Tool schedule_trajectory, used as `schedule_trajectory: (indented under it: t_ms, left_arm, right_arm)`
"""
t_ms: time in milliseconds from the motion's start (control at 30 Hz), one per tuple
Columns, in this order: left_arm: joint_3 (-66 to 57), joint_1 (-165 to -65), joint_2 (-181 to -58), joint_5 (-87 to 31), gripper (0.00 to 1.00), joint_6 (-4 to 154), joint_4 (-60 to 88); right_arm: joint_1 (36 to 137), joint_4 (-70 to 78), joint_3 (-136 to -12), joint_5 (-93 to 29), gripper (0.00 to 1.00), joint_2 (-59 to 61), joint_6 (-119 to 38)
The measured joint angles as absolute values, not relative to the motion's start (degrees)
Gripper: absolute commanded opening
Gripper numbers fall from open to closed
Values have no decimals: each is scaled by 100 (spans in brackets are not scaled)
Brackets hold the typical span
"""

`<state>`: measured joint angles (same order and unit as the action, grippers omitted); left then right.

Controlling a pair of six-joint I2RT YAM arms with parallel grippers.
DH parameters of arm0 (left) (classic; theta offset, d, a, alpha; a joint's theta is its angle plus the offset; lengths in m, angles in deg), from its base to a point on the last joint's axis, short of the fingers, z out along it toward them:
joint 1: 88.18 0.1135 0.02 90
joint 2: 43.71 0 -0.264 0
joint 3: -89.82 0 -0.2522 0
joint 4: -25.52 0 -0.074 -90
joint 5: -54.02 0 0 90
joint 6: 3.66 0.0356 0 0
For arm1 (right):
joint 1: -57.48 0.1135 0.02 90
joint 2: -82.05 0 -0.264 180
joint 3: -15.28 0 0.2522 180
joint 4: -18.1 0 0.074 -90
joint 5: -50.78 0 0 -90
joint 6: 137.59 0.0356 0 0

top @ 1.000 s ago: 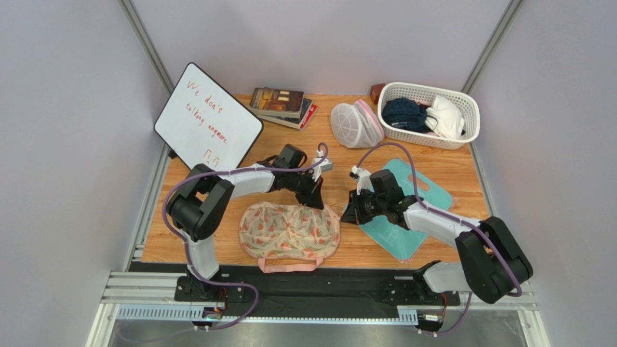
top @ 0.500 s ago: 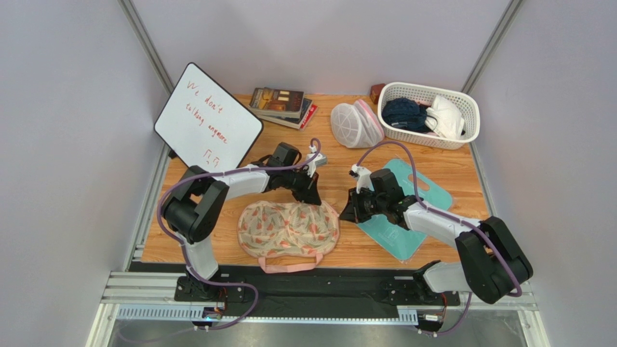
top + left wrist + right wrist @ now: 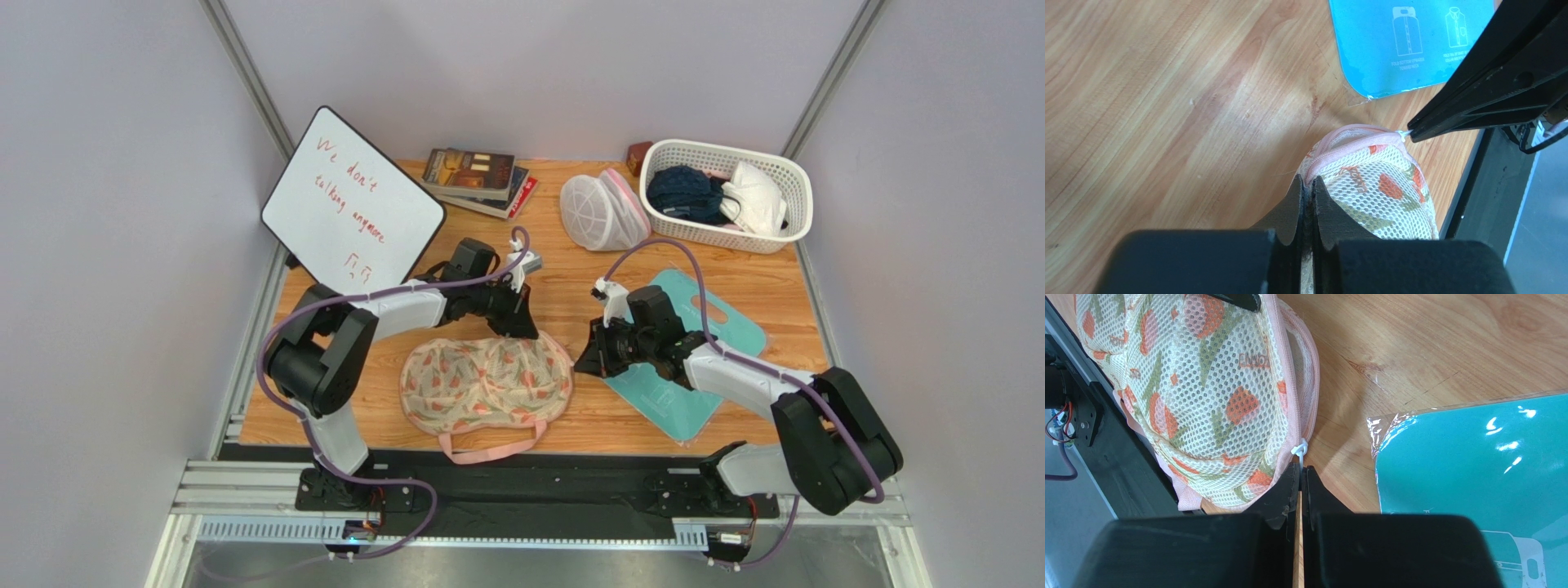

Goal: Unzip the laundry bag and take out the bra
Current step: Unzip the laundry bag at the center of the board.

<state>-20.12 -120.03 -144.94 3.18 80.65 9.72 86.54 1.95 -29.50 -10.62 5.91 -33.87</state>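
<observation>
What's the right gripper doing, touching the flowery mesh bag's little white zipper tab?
Touching. The right wrist view shows the right gripper shut on the white zipper tab of the peach-flowered cream mesh laundry bag.

Inside of laundry bag (image 3: pixel 488 382) unseen behind mesh; basket (image 3: pixel 736 233) contents indistinct.

walls (image 3: pixel 552 61): pale grey, plain | table (image 3: pixel 785 288): light wood | rail (image 3: pixel 233 493): aluminium, near edge
</observation>
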Motion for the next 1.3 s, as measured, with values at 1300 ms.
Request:
schedule_trajectory:
  t_ms: [1300]
  left_arm:
    - [-2338,-11684,-14391,-1241,7,6725,1835]
  right_arm:
    - [8693,158,-2948,-1025,0,637,-3256]
